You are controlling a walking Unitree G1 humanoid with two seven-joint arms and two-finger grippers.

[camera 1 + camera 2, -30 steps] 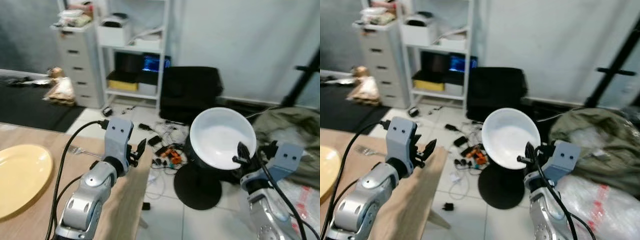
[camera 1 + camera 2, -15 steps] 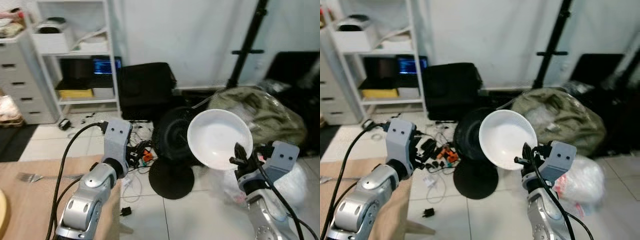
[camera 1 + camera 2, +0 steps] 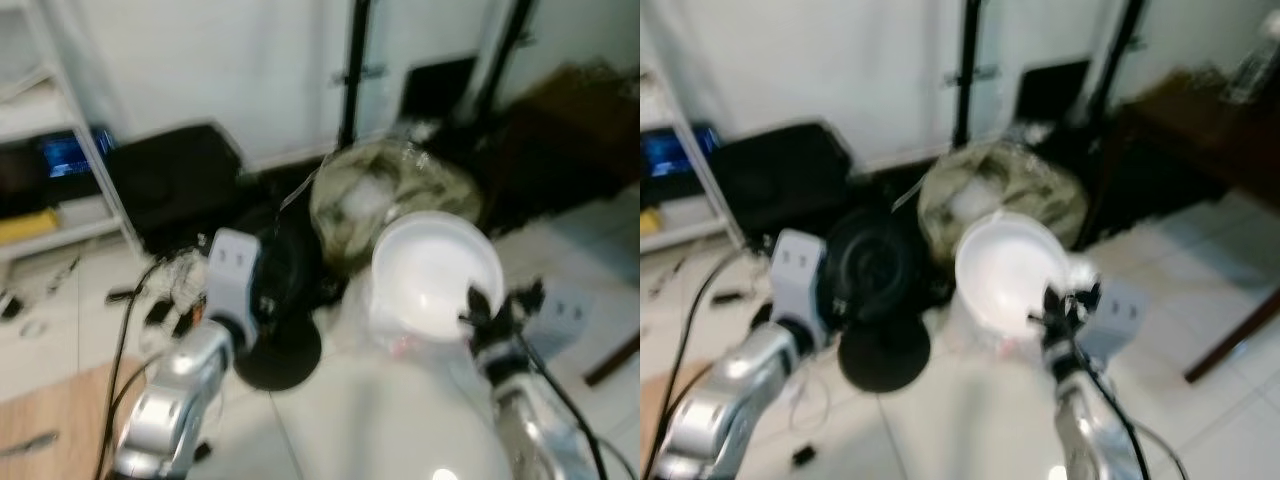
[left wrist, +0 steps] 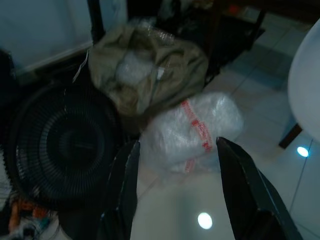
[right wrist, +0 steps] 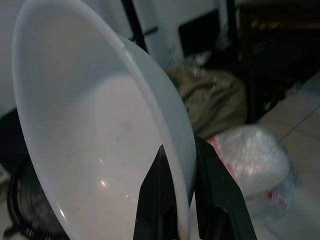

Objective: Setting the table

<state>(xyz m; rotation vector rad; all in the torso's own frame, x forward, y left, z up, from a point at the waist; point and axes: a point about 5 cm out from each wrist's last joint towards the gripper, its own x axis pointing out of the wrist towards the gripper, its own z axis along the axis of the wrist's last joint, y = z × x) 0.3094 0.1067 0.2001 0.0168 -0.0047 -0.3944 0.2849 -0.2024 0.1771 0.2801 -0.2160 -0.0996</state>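
A white bowl (image 3: 435, 270) is held up on edge in front of me, its hollow facing me. My right gripper (image 5: 184, 200) is shut on the bowl's lower rim (image 5: 187, 150), one black finger on each side of the wall. My left gripper (image 4: 182, 195) stands open with nothing between its fingers (image 4: 122, 195), over the tiled floor. A corner of the wooden table (image 3: 50, 430) lies at the lower left. The head views are blurred.
A black floor fan (image 3: 275, 290) lies on the tiles ahead. To the right of it are an olive bag (image 3: 390, 190) and a plastic-wrapped bundle (image 4: 192, 130). Black stand poles (image 3: 355, 70) rise at the back, dark wooden furniture (image 3: 570, 130) is at the right, a shelf unit (image 3: 50, 150) at the left.
The whole view has swung to the right: the yellow plate and most of the table have slid out at the left. The bowl stays in my right gripper.
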